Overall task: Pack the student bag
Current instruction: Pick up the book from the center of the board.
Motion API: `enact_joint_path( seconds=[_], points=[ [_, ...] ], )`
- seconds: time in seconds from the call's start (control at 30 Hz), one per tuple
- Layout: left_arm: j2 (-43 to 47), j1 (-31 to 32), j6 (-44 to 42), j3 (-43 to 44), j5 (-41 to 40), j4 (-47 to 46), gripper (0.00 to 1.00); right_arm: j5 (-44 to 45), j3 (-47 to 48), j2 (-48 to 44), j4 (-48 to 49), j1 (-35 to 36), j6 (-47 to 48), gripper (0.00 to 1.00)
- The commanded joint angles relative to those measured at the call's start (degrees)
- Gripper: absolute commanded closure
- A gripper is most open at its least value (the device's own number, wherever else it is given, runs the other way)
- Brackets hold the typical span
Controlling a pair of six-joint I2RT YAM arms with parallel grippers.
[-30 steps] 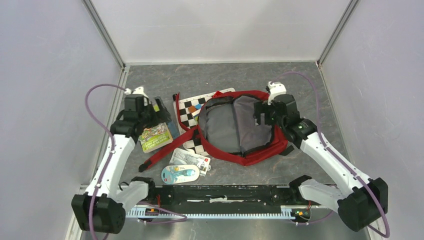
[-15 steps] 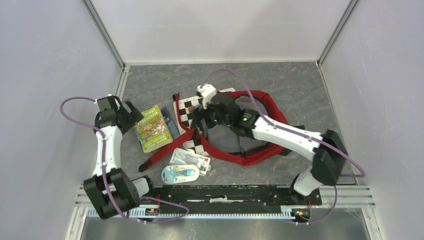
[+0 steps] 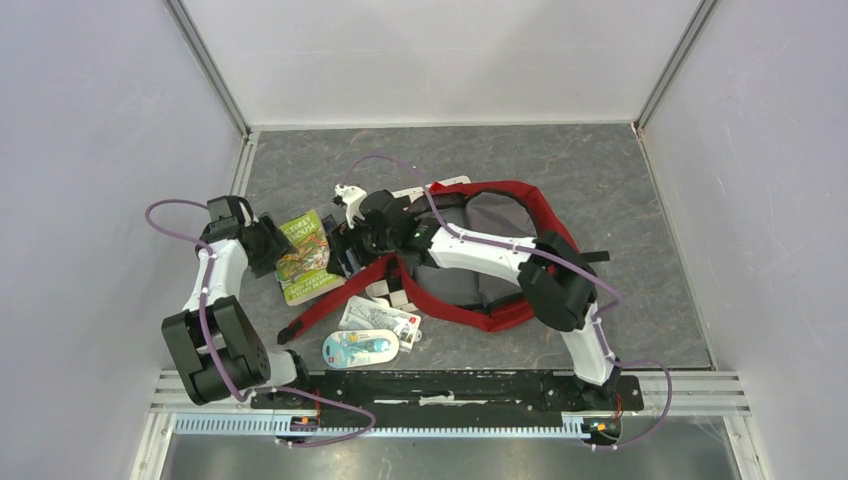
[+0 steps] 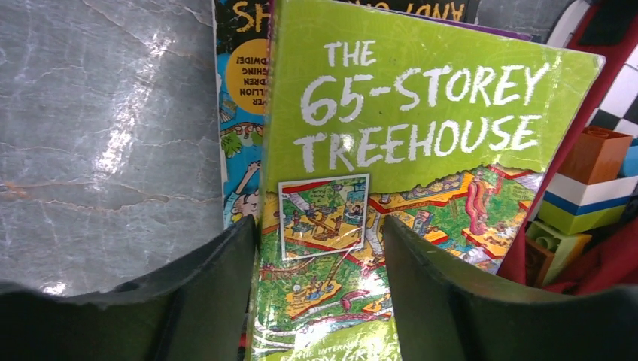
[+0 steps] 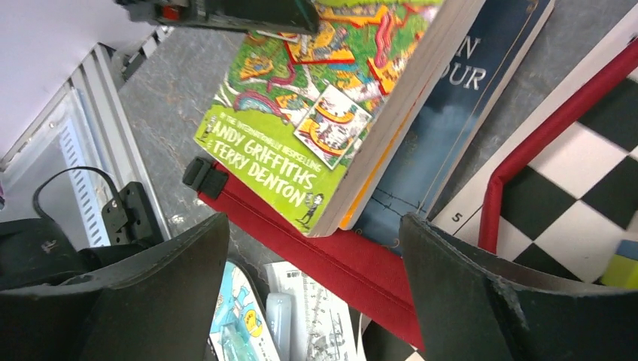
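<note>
On the left side of the worktop (image 3: pixel 620 170), the left gripper (image 4: pixel 320 226) has its jaws parted over the cover of a green paperback (image 4: pixel 421 113) titled "The 65-Storey Treehouse". Cover artwork shows in the gap between the two dark fingers (image 4: pixel 218 286), and they grasp nothing. The right gripper (image 5: pixel 314 222) hangs above the same book's near corner with its jaws spread wide, released and empty. Below that corner runs a red strap (image 5: pixel 331 259) ending in a black buckle (image 5: pixel 203 177). A dark blue book (image 5: pixel 451 113) lies under the paperback's right-hand edge, just beside a black-and-white chequered board (image 5: pixel 579 180). In the left wrist view, coloured toy blocks (image 4: pixel 583 180) sit just past the paperback's right-hand edge.

From above, the two grippers face each other across the paperback, the left at its outer edge and the right at its inner. The right arm reaches over the student bag (image 3: pixel 520 195), which lies flat at the middle of the worktop, its mouth open and its grey lining (image 3: pixel 495 215) facing up. The chequered board is partly tucked beneath its left side. Near the front rail lie a white packet (image 3: pixel 380 320) and a blister pack (image 3: pixel 360 348).
</note>
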State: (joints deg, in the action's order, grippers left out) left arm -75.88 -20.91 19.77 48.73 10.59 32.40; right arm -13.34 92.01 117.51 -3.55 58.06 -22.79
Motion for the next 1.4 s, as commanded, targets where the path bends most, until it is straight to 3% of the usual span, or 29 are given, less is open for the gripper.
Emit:
enact_joint_path(
  seconds=[0.0,0.27,0.6,0.8,1.1,1.37],
  points=[
    [-1.04,0.87,-2.76,0.14,3.74,-2.00,0.39,-2.19,2.87,3.67,2.68,-0.14,-3.52,0.14],
    [-0.24,4.44,-3.33,-0.30,3.31,-1.95,0.52,-0.41,1.97,5.93,3.11,-1.14,-4.76,0.14],
    [-2.37,5.92,-4.03,0.40,2.38,-0.61,0.55,-2.41,3.45,10.09,6.19,-3.11,-9.27,0.11],
    [-2.44,6.23,-4.22,0.49,1.98,-0.37,0.56,-5.52,3.97,12.90,8.03,-3.06,-12.26,0.19],
    [-2.46,6.47,-4.21,0.66,2.59,-0.32,0.57,-8.22,4.66,13.90,11.61,-3.04,-15.46,0.42],
    [-1.73,6.50,-4.13,0.56,3.20,-0.32,0.58,-9.35,5.62,13.44,14.78,-3.00,-18.07,0.84]
  ],
)
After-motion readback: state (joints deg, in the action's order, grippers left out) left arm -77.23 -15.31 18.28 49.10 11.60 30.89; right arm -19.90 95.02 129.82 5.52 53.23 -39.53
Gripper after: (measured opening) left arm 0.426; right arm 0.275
